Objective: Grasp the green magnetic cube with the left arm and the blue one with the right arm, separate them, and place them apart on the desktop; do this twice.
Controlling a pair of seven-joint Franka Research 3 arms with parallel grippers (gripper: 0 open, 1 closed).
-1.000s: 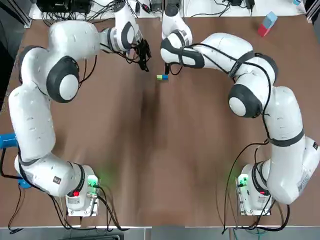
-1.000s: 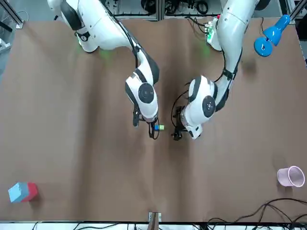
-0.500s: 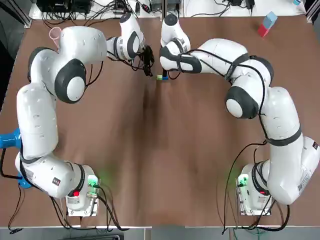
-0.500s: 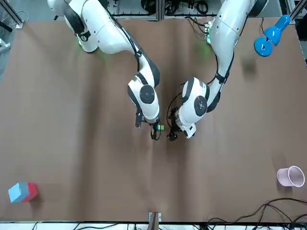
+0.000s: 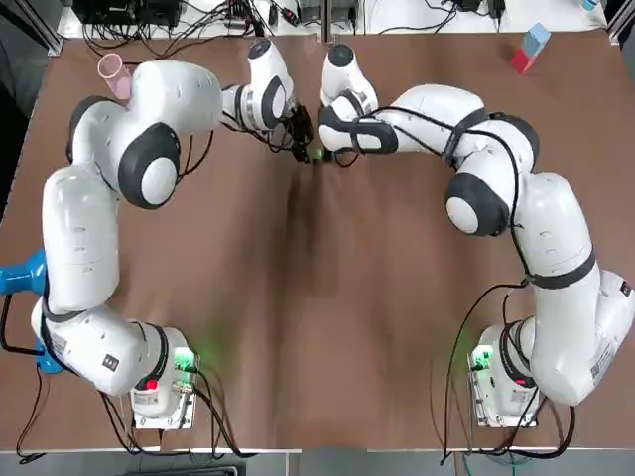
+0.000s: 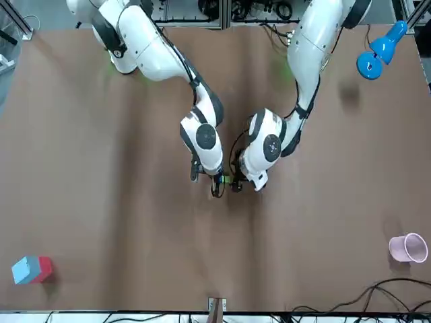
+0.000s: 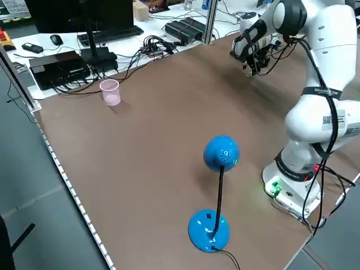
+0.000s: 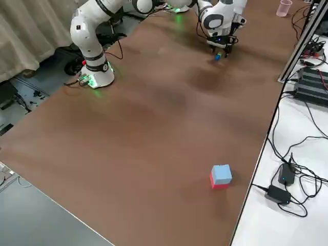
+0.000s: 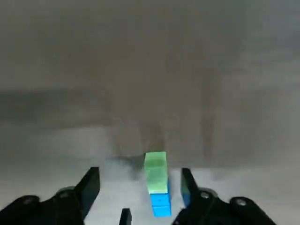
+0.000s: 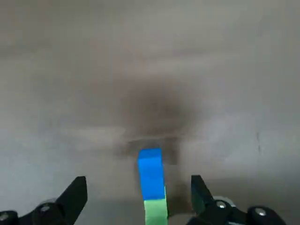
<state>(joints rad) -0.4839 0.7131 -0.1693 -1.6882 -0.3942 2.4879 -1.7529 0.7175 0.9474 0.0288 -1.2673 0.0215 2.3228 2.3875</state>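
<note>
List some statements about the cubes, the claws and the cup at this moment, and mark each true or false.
1. The green cube and the blue cube are stuck together end to end. True.
2. The left claw is shut on the green cube. False: it is open, with the joined pair between its sides.
3. The right claw is open. True.
4. The pink cup lies tipped over beside the cubes. False: it stands upright far from them, near the table's edge.

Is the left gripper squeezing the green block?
No, the left gripper is open, with gaps between its fingers and the green cube.
</note>
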